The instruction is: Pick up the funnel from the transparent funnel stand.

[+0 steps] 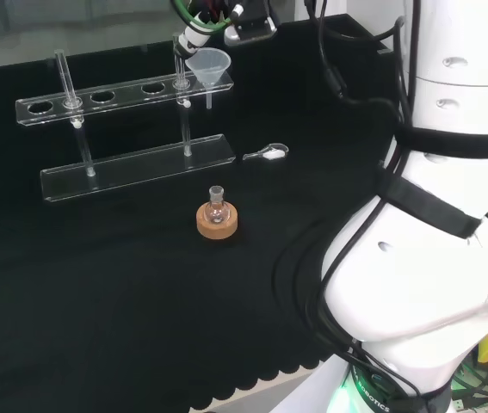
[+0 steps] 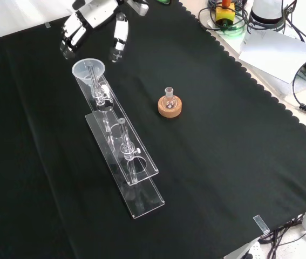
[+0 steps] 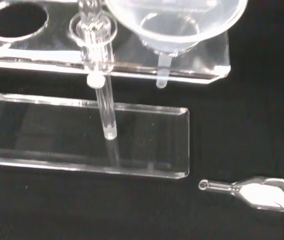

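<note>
- Sitting in the end hole of the clear stand's [image 2: 121, 162] upper shelf is the funnel [image 2: 88, 72], a see-through plastic cone with a wide round rim and a short stem that pokes down through the shelf, as the wrist view [image 3: 174, 22] shows.
- That stand is two flat strips of glossy clear plastic, one above the other on thin clear posts; the upper strip has a row of round holes, seen from the head view [image 1: 123, 95].
- Above and just beyond the funnel, in the front view, hangs the hand [image 2: 90, 21], black and white, its fingers [image 2: 119, 38] straight, spread apart and pointing down, pinching nothing and not touching the funnel.
- On the matte black cloth [image 2: 223, 135] near the stand sits a small round clear flask [image 2: 168, 97] in a tan cork ring [image 2: 170, 107].
- A tiny clear scoop [image 3: 254, 192] with a thin handle and a whitish bowl lies flat on the cloth just beside the stand's lower strip.
- No readable writing on any of these pieces.
</note>
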